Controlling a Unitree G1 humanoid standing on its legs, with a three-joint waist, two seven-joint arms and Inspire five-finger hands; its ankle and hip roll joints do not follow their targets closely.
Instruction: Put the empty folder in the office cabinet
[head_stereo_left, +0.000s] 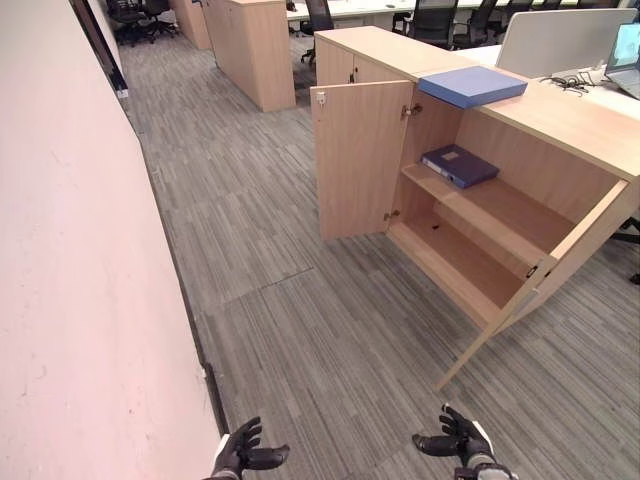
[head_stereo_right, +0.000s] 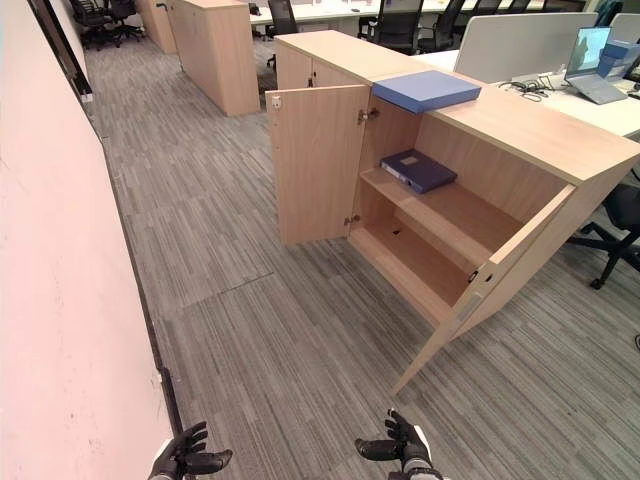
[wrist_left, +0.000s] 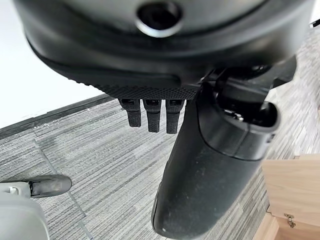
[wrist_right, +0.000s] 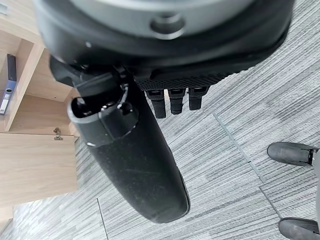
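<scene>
Your left hand (head_stereo_left: 240, 452) and right hand (head_stereo_left: 458, 438) hang low over the carpet (head_stereo_left: 330, 340), fingers relaxed and grasping nothing. Ahead of you the cabinet (head_stereo_left: 560, 125) stands with both doors swung wide. One dark blue folder (head_stereo_left: 459, 165) lies flat on its upper shelf (head_stereo_left: 500, 210). A lighter blue folder (head_stereo_left: 472, 86) rests on the cabinet top.

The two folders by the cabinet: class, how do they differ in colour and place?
The folder on top of the cabinet is lighter blue; the folder on the upper shelf is dark navy. The first lies outside, on the cabinet top; the second sits inside, between the open doors. Both lie flat.
</scene>
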